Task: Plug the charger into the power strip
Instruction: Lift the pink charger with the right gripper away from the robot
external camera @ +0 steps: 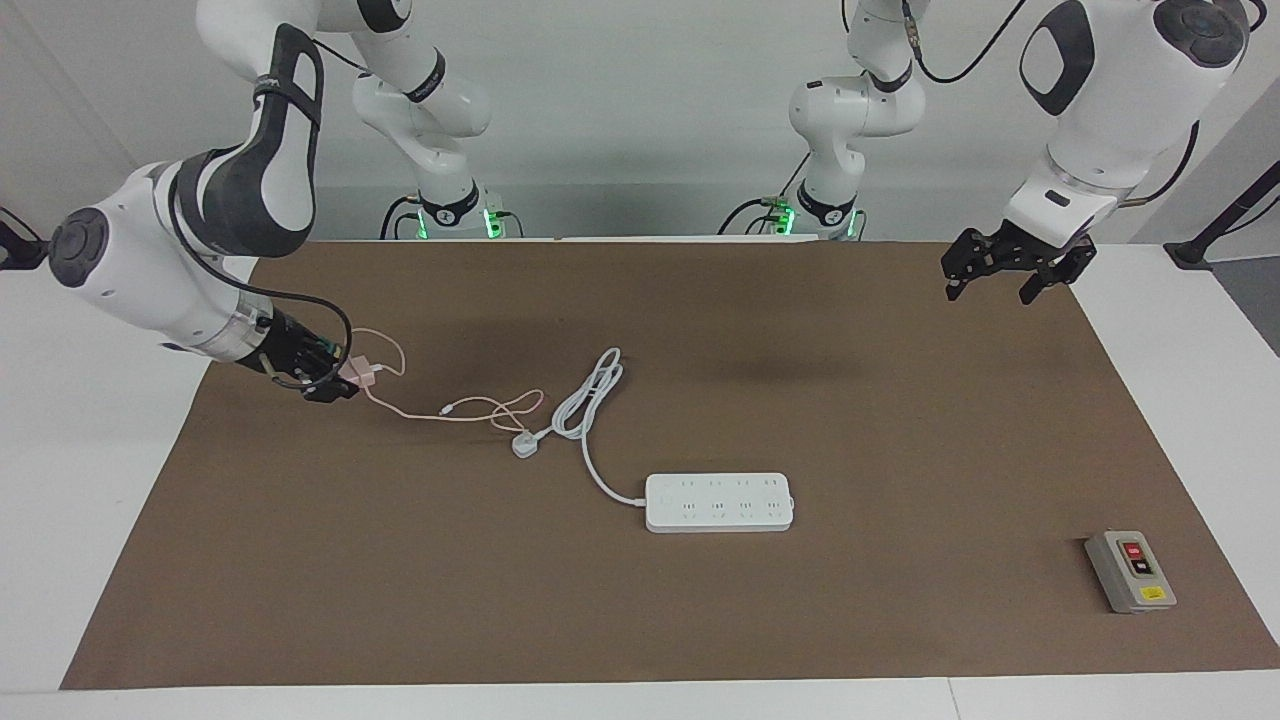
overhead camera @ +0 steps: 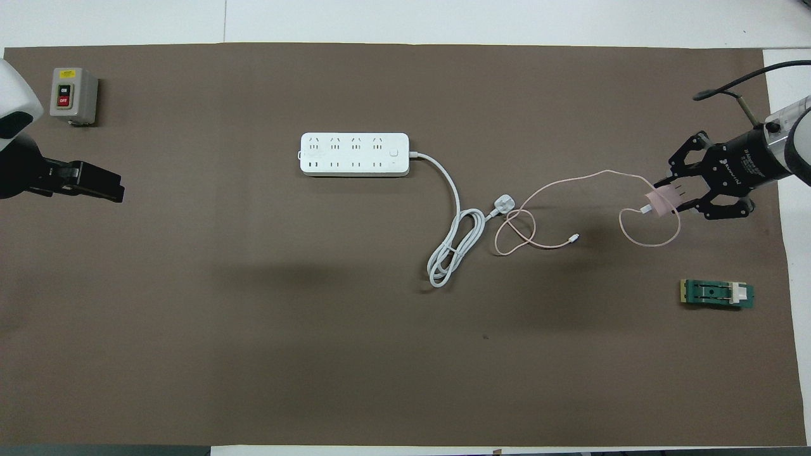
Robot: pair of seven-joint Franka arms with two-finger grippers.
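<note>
The pale pink charger (external camera: 361,373) (overhead camera: 659,204) is held well above the mat near the right arm's end of the table, with my right gripper (external camera: 343,381) (overhead camera: 670,196) shut on it. Its metal prongs point back toward the gripper. The thin pink cable (external camera: 470,410) (overhead camera: 570,183) trails over the mat in loops toward the table's middle. At mid-table the white power strip (external camera: 720,502) (overhead camera: 353,154) lies flat with its sockets up, farther from the robots than the charger. My left gripper (external camera: 988,293) (overhead camera: 108,187) hangs open in the air over the mat's edge at the left arm's end.
The strip's thick white cord (external camera: 590,400) (overhead camera: 453,244) coils between strip and pink cable and ends in a white three-pin plug (external camera: 524,446) (overhead camera: 504,204). A grey button box (external camera: 1130,571) (overhead camera: 73,95) sits at the left arm's end. A small green part (overhead camera: 717,294) lies near the right arm.
</note>
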